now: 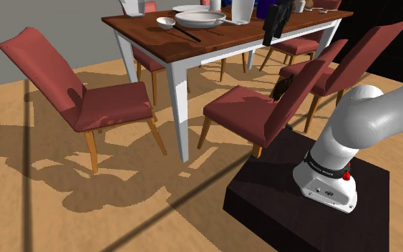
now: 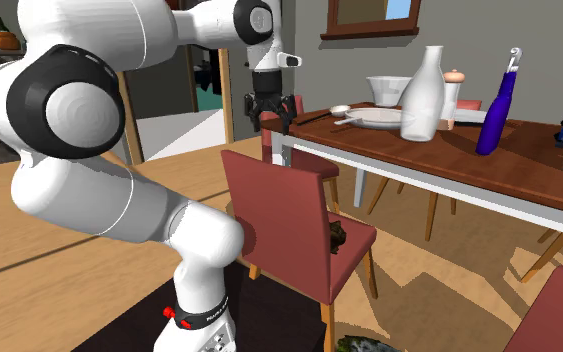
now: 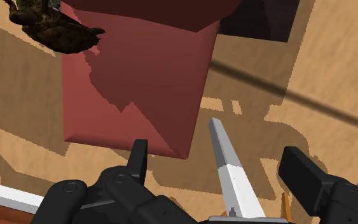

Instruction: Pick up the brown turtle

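Gripper [image 2: 271, 125] empty with fingers apart, high beside table [image 2: 409, 150] edge; risk on descent of clipping chair back [image 2: 279, 210] or nudging brown turtle [image 3: 53, 28] off seat [image 3: 145, 76]

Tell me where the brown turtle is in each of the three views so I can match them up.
Shoulder view: the turtle is right of centre, a dark shape on the seat beside the backrest of the red chair nearest the stand.
Second exterior view: the turtle is on that seat, just right of the backrest.
Wrist view: the turtle is at the seat's corner.
Shared landmark: the red chair.
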Robot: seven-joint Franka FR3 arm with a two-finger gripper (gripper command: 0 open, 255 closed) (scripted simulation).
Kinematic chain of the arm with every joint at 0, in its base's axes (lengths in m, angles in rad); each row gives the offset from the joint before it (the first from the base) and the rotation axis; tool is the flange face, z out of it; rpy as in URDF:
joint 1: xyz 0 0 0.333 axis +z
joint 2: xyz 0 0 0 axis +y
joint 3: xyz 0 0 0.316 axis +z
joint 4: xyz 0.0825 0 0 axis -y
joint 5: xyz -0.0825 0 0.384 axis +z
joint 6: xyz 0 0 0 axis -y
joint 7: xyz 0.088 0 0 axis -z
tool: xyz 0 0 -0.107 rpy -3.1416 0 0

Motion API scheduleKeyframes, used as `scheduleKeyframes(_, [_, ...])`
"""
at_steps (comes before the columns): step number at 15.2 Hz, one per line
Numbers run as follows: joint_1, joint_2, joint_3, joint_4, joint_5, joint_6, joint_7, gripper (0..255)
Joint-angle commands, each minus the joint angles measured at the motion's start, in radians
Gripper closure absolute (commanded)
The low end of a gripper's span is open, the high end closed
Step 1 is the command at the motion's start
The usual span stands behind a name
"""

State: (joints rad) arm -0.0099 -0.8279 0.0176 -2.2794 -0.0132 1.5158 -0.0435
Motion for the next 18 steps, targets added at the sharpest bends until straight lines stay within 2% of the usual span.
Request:
scheduleKeyframes(1, [0.0, 0.0, 0.0, 0.0, 0.0, 0.0, 0.0, 0])
scheduleKeyframes(10, [-0.017, -0.163, -0.176, -0.254, -0.178, 0.104, -0.275, 0])
scheduleKeyframes(18, [-0.066, -0.209, -0.385, -0.389, -0.387, 0.233, -0.529, 0])
